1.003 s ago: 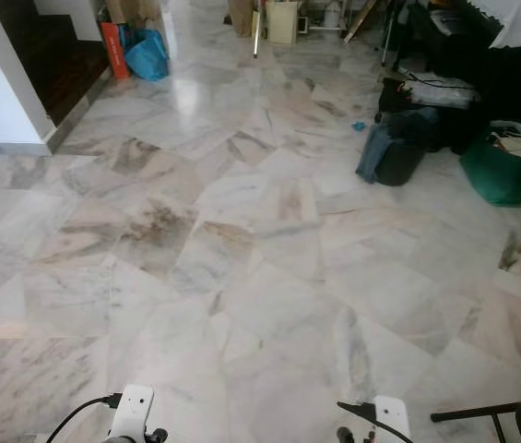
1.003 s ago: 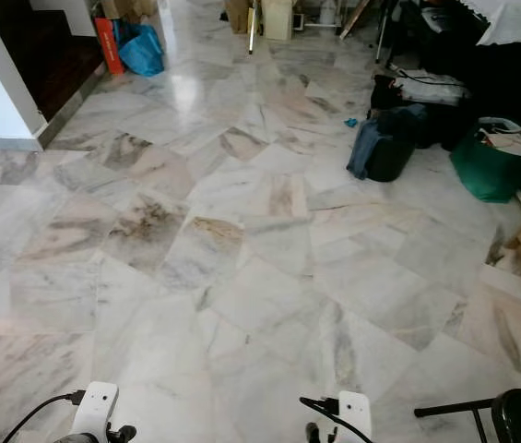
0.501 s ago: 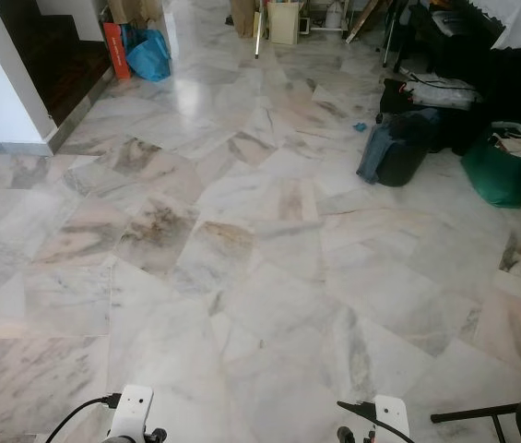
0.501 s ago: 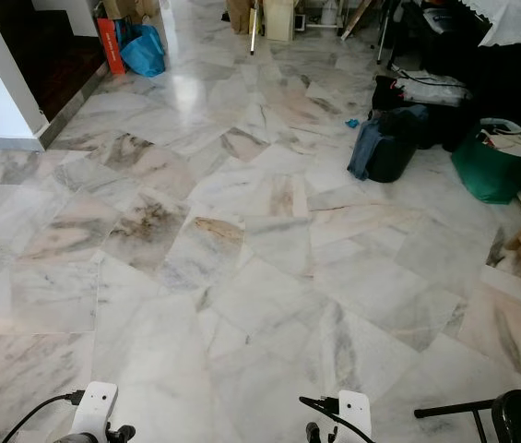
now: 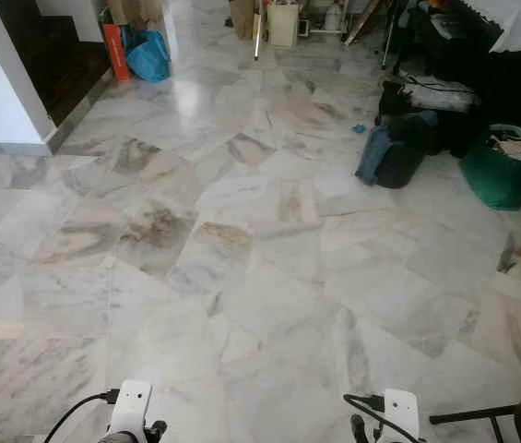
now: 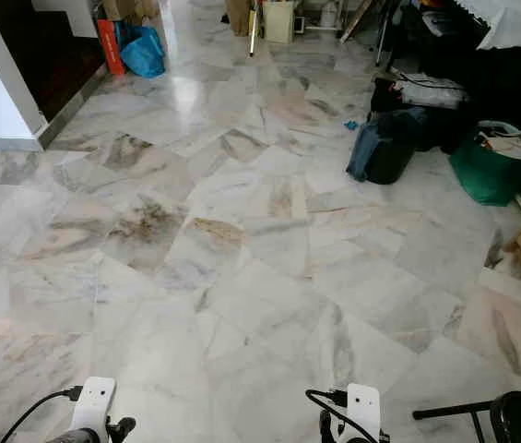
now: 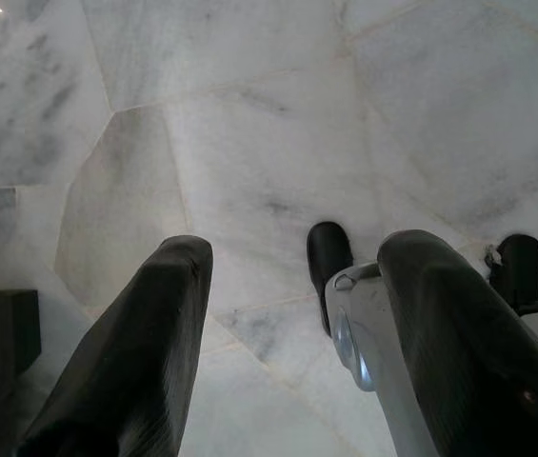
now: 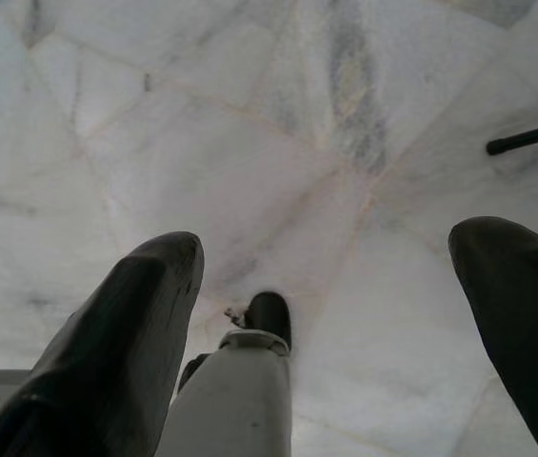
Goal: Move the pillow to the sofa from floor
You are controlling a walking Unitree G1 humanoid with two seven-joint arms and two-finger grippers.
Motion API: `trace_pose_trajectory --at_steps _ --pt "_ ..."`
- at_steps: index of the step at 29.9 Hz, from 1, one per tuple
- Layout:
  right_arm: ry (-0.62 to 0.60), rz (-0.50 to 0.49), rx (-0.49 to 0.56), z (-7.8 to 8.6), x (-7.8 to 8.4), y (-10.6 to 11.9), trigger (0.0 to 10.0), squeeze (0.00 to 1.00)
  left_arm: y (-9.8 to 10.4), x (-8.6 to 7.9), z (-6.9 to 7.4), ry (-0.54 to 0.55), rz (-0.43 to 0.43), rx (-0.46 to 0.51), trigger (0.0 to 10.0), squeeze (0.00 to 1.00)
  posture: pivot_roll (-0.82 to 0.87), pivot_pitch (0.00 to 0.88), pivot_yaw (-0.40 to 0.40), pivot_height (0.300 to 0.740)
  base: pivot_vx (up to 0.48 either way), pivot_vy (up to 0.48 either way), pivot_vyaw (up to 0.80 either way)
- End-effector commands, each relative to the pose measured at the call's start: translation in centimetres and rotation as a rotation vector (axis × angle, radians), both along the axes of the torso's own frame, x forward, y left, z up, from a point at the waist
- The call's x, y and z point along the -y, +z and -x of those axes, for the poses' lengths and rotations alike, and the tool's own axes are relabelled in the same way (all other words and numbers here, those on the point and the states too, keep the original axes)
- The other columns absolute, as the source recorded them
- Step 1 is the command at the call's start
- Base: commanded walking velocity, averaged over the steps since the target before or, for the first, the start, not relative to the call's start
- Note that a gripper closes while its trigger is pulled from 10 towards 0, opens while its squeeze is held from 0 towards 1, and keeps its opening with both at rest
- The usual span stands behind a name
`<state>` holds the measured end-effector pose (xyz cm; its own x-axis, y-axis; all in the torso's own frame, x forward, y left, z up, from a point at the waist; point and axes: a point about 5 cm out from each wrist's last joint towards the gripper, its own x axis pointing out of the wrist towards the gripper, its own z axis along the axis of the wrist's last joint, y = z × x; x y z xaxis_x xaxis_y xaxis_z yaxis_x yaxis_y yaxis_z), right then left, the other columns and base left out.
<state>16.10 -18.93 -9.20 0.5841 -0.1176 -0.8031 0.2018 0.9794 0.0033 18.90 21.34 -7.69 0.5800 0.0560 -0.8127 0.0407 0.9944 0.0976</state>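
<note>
Both arms hang low, pointed at the marble floor point(image 5: 242, 305). The left gripper point(image 7: 288, 324) and right gripper point(image 8: 335, 314) have their fingers spread wide with nothing in them. Ahead and to the right there's a dark bag point(image 5: 391, 152), a green bag point(image 5: 500, 171), and a blue bag point(image 5: 148, 55) far left. There's no pillow or sofa anywhere, so which arm is nearer can't be called. No readable writing either.

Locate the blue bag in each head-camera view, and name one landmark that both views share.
Left eye view: blue bag at upper left, beside the orange box.
Right eye view: blue bag again at upper left.
Shared landmark: green bag on the far right.
</note>
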Motion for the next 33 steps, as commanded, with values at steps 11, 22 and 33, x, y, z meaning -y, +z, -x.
trace_pose_trajectory --at_steps 11,22,33 --pt "-0.002 -0.055 -0.016 0.39 -0.76 -0.28 10.0 0.00 -0.13 -0.38 0.40 0.011 0.015 -0.015 10.0 0.00 0.09 0.031 0.007 0.740 0.000 0.000 0.00" --pt "0.009 -0.050 -0.018 0.39 -0.81 -0.29 10.0 0.00 -0.18 -0.48 0.53 -0.002 0.006 -0.023 10.0 0.00 0.09 0.035 0.009 0.740 0.000 0.000 0.00" --pt "0.025 -0.045 -0.022 0.39 -0.61 -0.27 10.0 0.00 -0.33 -0.26 0.71 0.007 0.015 -0.036 10.0 0.00 0.09 0.038 -0.001 0.740 0.000 0.000 0.00"
